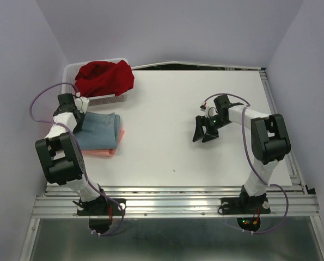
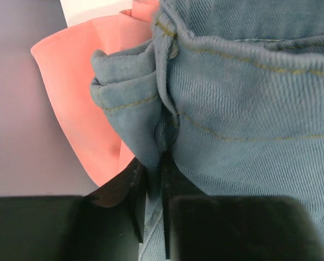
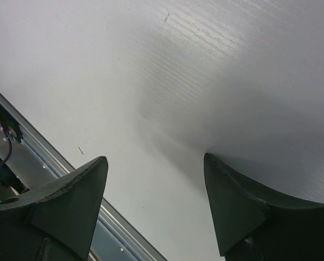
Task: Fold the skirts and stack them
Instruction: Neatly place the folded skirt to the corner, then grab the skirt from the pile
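pinching a fold of the blue-grey skirt (image 2: 232, 109), the left gripper (image 2: 152, 174) has its jaws almost together, with the stitched cloth running down into the narrow slot between them. that skirt lies folded on top of the salmon-pink skirt (image 1: 106, 153) at the left side of the table (image 1: 178, 109), and the pink edge shows along its near and right sides. the dark red skirt (image 1: 104, 76) is heaped in the white mesh basket (image 1: 69, 69) at the far left corner. the right gripper (image 1: 202, 135) hangs over bare tabletop, well apart from the cloths, its jaws spread wide and holding nothing.
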Controlling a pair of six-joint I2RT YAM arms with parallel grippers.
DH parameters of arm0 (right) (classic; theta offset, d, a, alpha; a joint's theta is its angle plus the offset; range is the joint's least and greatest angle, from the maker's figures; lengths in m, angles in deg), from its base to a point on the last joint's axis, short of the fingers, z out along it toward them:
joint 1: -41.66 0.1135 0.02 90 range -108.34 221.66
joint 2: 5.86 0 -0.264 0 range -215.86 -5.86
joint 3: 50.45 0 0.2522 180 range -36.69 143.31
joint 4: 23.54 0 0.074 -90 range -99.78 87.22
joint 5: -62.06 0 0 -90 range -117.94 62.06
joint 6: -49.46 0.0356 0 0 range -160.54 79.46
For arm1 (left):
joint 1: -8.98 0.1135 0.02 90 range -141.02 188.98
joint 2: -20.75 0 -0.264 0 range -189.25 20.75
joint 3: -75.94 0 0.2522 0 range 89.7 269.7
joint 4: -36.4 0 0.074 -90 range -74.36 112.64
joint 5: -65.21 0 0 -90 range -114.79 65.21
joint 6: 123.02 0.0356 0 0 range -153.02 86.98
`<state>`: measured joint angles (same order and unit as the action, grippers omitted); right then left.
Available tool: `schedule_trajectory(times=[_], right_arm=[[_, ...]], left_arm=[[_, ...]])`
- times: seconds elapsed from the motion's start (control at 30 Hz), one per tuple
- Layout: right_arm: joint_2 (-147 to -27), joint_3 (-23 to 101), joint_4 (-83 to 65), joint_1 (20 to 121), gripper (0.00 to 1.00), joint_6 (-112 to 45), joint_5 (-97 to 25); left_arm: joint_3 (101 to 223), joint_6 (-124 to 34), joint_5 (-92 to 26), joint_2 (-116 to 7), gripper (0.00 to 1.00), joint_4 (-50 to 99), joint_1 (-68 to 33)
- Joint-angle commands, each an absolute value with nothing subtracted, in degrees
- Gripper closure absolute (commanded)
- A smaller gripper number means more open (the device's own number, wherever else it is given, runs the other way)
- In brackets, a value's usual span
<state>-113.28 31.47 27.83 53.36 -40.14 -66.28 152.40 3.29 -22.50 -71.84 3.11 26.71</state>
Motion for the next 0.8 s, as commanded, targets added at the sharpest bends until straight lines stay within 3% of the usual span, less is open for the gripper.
schedule_trajectory(times=[0.0, 0.17, 0.33, 0.4, 0.53, 0.63, 0.77], right_arm=[[-111.69, 32.65, 29.6, 53.17, 0.23, -42.74, -65.29], [-111.42, 33.88, 30.56, 53.17, 0.22, -43.09, -65.9], [-110.28, 34.85, 31.18, 53.17, 0.21, -43.7, -65.73], [-109.75, 35.46, 31.27, 53.17, 0.19, -43.79, -65.47], [-109.49, 36.96, 31.7, 53.17, 0.14, -43.97, -64.94], [-108.87, 37.84, 31.88, 53.17, 0.0, -44.23, -63.89], [-107.64, 38.45, 32.32, 53.17, 0.0, -45.19, -62.31]], left_arm=[[151.14, 1.35, -16.1, -70.83, 0.68, 8.58, 26.91], [152.62, 2.48, -17.39, -67.16, 0.46, 5.61, 26.99], [161.31, 3.1, -29.58, -59.59, 0.31, -2.12, 26.91], [168.78, 2.75, -35.12, -59.49, 0.17, -4.68, 26.91], [182.73, 0.3, -41.83, -65.09, 0.11, -10.57, 25.33], [189.35, -0.68, -43.68, -71.76, 0.1, -13.29, 23.48], [201.19, -3.39, -44.13, -79.94, 0.08, -13.31, 20.15]])
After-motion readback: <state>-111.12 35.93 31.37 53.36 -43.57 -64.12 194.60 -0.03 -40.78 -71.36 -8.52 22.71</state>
